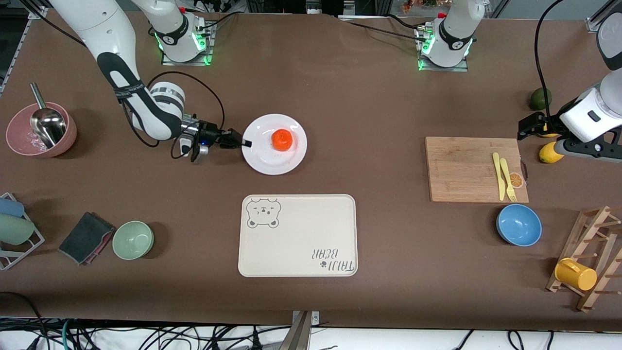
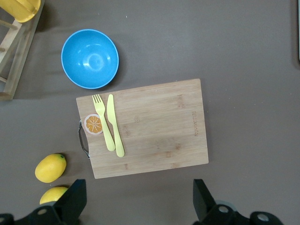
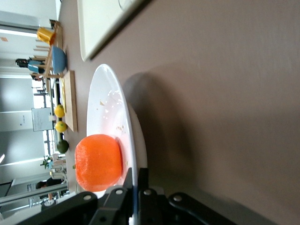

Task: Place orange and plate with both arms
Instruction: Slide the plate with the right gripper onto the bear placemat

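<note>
The white plate (image 1: 274,154) is held just off the table, farther from the front camera than the cream tray. The orange (image 1: 282,139) sits on it. My right gripper (image 1: 244,143) is shut on the plate's rim at the edge toward the right arm's end. In the right wrist view the plate rim (image 3: 125,122) runs between the two fingers and the orange (image 3: 98,161) sits just beside them. My left gripper (image 1: 526,128) is open and empty in the air over the table beside the cutting board, near the lemons.
A cream bear-print tray (image 1: 297,236) lies nearer the front camera than the plate. A wooden cutting board (image 1: 474,168) holds a yellow knife and fork. A blue bowl (image 1: 518,224), a green bowl (image 1: 133,239), a pink bowl (image 1: 41,129), lemons (image 1: 550,152) and racks stand around.
</note>
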